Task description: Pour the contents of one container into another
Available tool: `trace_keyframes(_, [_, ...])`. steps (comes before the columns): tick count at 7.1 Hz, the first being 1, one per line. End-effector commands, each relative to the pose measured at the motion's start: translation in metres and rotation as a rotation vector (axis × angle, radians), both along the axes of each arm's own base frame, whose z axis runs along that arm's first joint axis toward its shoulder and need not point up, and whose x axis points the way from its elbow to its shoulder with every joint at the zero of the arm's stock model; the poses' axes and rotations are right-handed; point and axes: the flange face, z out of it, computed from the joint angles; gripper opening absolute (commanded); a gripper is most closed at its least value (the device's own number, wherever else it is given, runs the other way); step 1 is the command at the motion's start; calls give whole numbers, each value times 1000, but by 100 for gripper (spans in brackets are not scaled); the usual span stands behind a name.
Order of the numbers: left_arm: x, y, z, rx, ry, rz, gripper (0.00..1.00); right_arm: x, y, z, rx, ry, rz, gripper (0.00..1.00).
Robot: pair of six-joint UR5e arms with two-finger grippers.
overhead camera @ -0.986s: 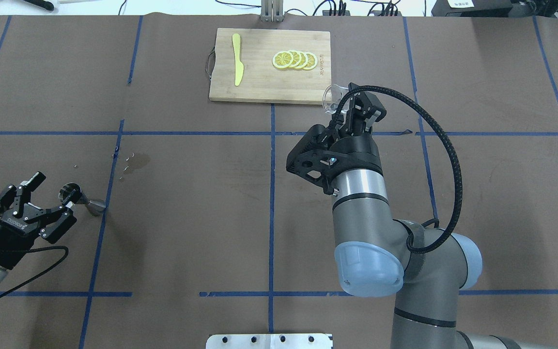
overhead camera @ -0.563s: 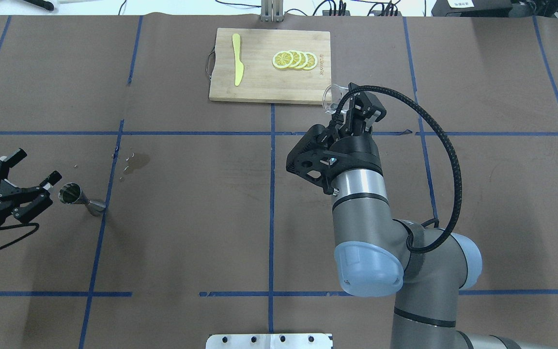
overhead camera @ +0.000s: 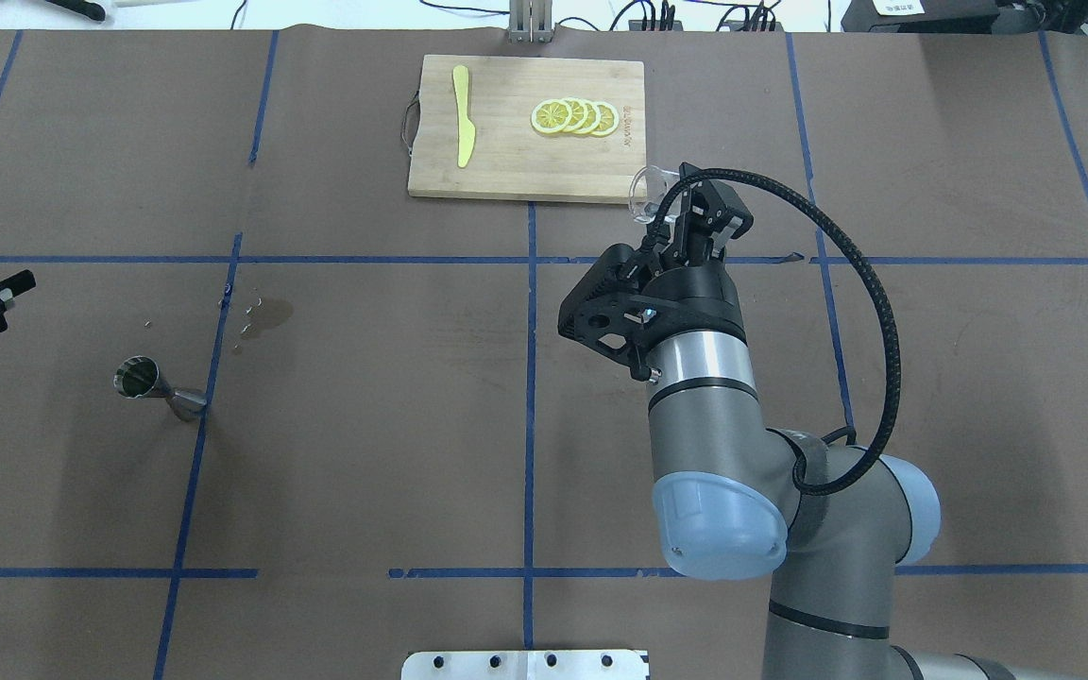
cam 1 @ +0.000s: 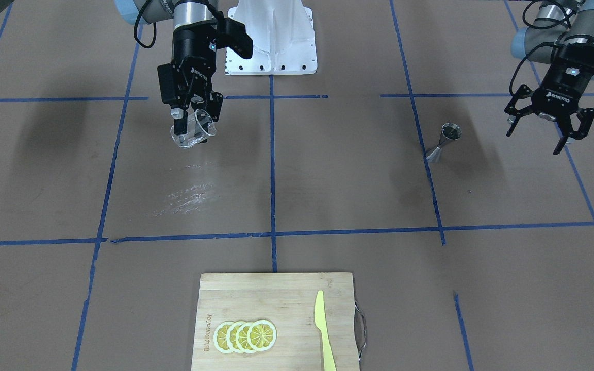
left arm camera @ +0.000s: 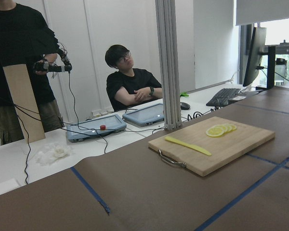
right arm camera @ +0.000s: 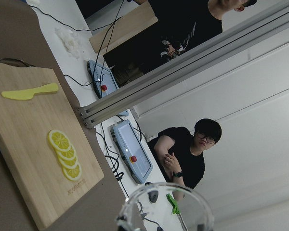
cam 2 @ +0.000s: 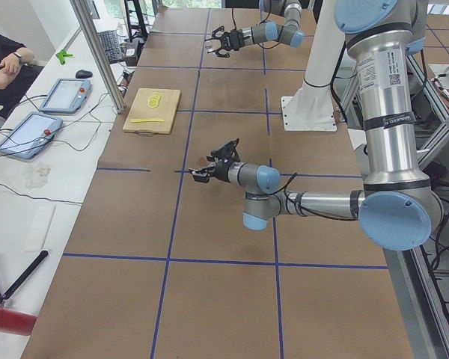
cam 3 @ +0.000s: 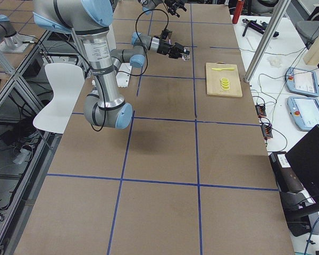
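- Upper left of the front-facing view: the right gripper (cam 1: 190, 122) had its fingers clamped on a clear glass (cam 1: 194, 135), held tilted and clear of the table (cam 1: 338, 170)
- In the overhead view that same glass (overhead camera: 643, 189) poked out past the right gripper (overhead camera: 695, 215), just off the near corner of the cutting board (overhead camera: 506, 161)
- Over at the upper right of the front-facing view, the left gripper (cam 1: 537, 135) hung with fingers spread wide and nothing between them
- The metal jigger (cam 1: 444, 138) stood on the table beside a blue tape line, apart from that gripper; overhead it sat at the left middle of the frame (overhead camera: 152, 387), cup mouth up
- Small wet marks (overhead camera: 265, 316) showed on the brown cover just above the jigger
- On the board, four lemon slices (cam 1: 245, 336) overlapped in a row, with a yellow knife (cam 1: 324, 330) lying alongside
- Through the left wrist camera, a seated person (left arm camera: 127, 82) watched from behind two tablets
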Motion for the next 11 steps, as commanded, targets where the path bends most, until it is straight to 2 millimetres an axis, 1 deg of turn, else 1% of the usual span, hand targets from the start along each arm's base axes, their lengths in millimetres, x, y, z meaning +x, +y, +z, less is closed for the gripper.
trace_keyframes(1, [-51,-51,-3,-92,-113,20,100,0,0,0,0,0,0,0])
trace_keyframes(2, [-60,-51,8,-189,-30,-4,100,0,0,0,0,0,0,0])
trace_keyframes(3, [-62,-57,3,-235,48,-14,100,0,0,0,0,0,0,0])
trace_keyframes(4, [-63,-59,1,-234,50,-20,100,0,0,0,0,-1,0,0])
trace_keyframes(5, [-66,-60,6,-258,36,-21,100,0,0,1,-1,0,0,0])
trace_keyframes(6, [-70,-60,14,-318,8,10,100,0,0,1,-1,0,0,0])
trace_keyframes(7, [-98,-69,27,-391,-95,50,100,0,0,1,-1,0,-1,0])
trace_keyframes(8, [-136,-79,39,-447,-198,67,100,0,0,1,-1,0,0,0])
trace_keyframes(9, [-149,-80,51,-517,-225,55,100,0,0,1,-1,0,0,0])
trace_keyframes(11, [-157,-88,83,-828,-237,106,100,0,0,1,-1,2,-1,0])
